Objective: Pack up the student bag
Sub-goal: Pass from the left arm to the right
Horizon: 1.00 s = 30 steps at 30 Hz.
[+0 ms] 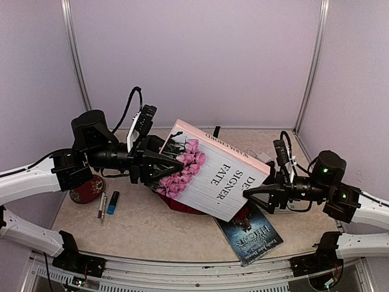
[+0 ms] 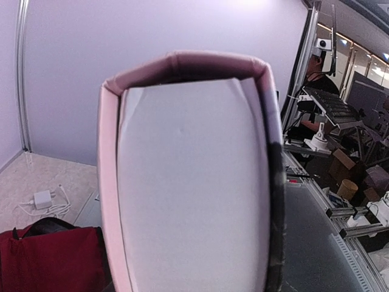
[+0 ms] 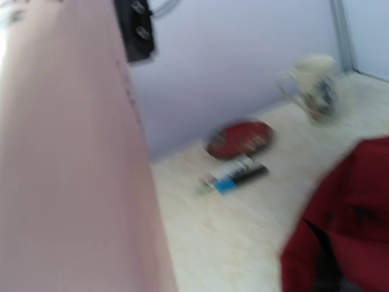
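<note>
Student bag point(image 1: 177, 205) lies on the table point(image 1: 152, 234), mostly hidden under the white book point(image 1: 216, 176) my left hand point(image 1: 178, 162) pinches, while I cannot tell whether my right hand point(image 1: 247, 194) beside it is spread.

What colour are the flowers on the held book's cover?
Pink flowers on the white book; top external view shows them best.

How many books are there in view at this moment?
2. The white book with pink roses is raised above the red backpack, gripped by the left claw. The dark paperback lies flat on the table by the right arm. Others may be hidden.
</note>
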Available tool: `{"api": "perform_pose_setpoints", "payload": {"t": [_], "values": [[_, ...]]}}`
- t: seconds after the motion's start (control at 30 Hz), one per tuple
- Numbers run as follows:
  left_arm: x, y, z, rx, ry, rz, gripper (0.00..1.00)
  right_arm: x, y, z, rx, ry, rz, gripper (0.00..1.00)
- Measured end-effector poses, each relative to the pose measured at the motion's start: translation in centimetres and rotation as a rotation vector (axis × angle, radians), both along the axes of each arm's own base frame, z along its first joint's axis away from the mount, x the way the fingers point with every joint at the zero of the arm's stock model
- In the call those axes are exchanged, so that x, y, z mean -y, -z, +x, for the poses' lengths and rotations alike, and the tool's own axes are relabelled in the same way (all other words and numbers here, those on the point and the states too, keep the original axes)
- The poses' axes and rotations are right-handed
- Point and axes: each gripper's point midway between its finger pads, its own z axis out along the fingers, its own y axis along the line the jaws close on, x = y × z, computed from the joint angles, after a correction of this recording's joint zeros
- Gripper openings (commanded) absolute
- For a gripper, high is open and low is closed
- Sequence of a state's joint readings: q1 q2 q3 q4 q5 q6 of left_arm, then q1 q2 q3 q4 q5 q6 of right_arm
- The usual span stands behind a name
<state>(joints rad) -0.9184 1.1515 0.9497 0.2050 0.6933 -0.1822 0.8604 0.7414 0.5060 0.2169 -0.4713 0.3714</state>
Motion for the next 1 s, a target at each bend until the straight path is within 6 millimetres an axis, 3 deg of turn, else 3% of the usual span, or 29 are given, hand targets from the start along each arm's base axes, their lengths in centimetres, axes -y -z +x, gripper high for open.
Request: {"api": "perform_pose_setpoints", "payload": {"t": [0.33,0.53,0.67,0.73,0.83,0.93,1.0], "values": [[0.5,-2.3,-0.4,0.014,0.022,-0.106,0.21,-0.2,-4.1,-2.0,0.015,-0.137,0.252,0.69],[1.9,-1.1,0.2,-0.015,0.017,-0.096,0.22,-0.5,-4.2,-2.2,0.000,-0.162,0.263,0.41],[2.3,-0.7,0.6,-0.034,0.012,-0.089,0.35,-0.2,-4.3,-2.2,-0.004,-0.151,0.262,0.23],[2.4,-0.6,0.7,-0.040,0.002,-0.087,0.43,0.0,-4.2,-2.2,-0.013,-0.139,0.256,0.21],[2.8,-0.1,0.9,-0.053,-0.014,-0.073,0.65,0.4,-4.0,-2.2,-0.031,-0.117,0.243,0.19],[3.0,0.9,2.6,-0.058,-0.092,-0.031,0.81,0.8,-3.2,-1.3,-0.089,-0.056,0.210,0.17],[3.2,1.4,4.0,-0.055,-0.156,0.004,0.86,1.0,-2.7,-0.4,-0.142,0.001,0.169,0.16]]}}
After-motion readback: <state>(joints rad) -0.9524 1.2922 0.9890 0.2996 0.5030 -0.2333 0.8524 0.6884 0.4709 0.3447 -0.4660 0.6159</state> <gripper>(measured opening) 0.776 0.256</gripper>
